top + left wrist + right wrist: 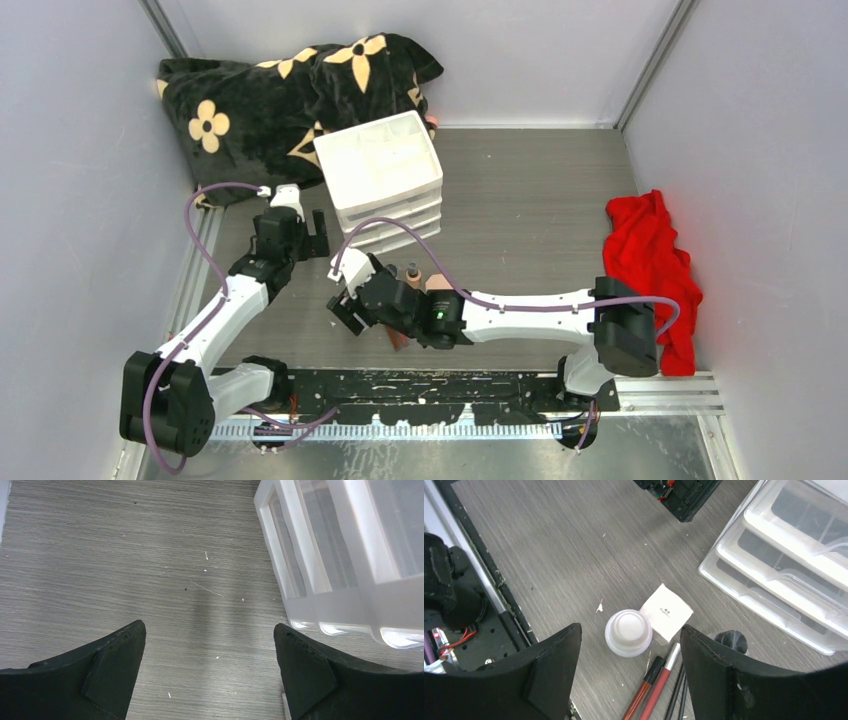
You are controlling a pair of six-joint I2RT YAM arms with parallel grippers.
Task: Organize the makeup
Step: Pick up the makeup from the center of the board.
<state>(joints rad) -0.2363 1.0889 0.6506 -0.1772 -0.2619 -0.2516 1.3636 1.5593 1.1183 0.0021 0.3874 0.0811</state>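
The makeup lies in front of the white drawer unit. Looking down from the right wrist, I see a white bottle upright beside a white square box. Two red tubes and thin black pencils lie just below them, and a dark bottle cap shows past my right finger. My right gripper hovers open above the white bottle, holding nothing. In the top view a tan bottle and a pink compact peek out behind that arm. My left gripper is open over bare table.
The drawer unit stands just right of my left gripper, its drawers stacked. A red cloth lies at the right edge. A black flowered pillow fills the back left corner. The black base rail runs along the near edge.
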